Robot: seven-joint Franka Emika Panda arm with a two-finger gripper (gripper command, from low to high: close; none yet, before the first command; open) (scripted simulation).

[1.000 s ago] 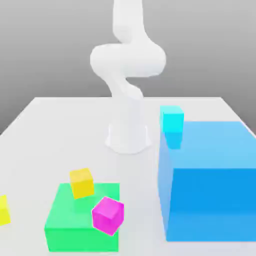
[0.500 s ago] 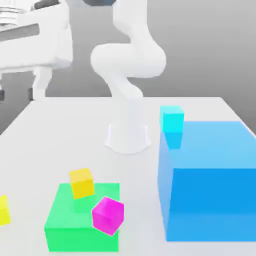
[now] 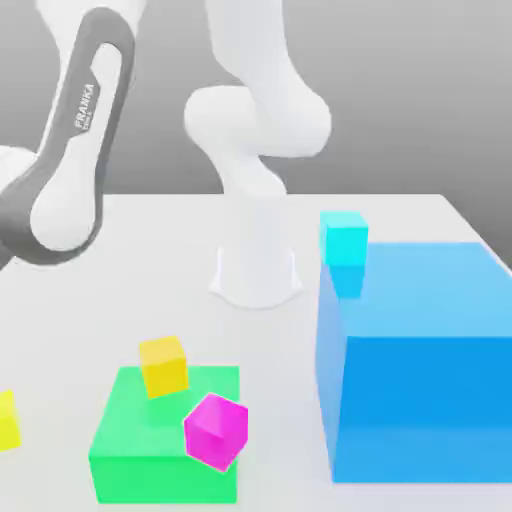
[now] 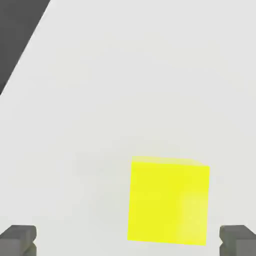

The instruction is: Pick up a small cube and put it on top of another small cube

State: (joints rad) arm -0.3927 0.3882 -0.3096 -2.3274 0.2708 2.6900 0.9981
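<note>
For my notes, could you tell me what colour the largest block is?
Blue, best seen in the exterior view.

in the exterior view, the left edge cuts through the lemon-yellow cube (image 3: 8, 420) and part of the arm (image 3: 75, 150); the right edge crops the blue block (image 3: 420, 380). the magenta cube (image 3: 216, 432) hides part of the green block (image 3: 150, 440), including some of its rim.

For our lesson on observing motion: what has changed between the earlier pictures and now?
The arm's grey-trimmed link has swung into the exterior view's upper left, where the hand was half a second ago. Nothing has been gripped. The cubes and the green and blue blocks stayed put.
</note>
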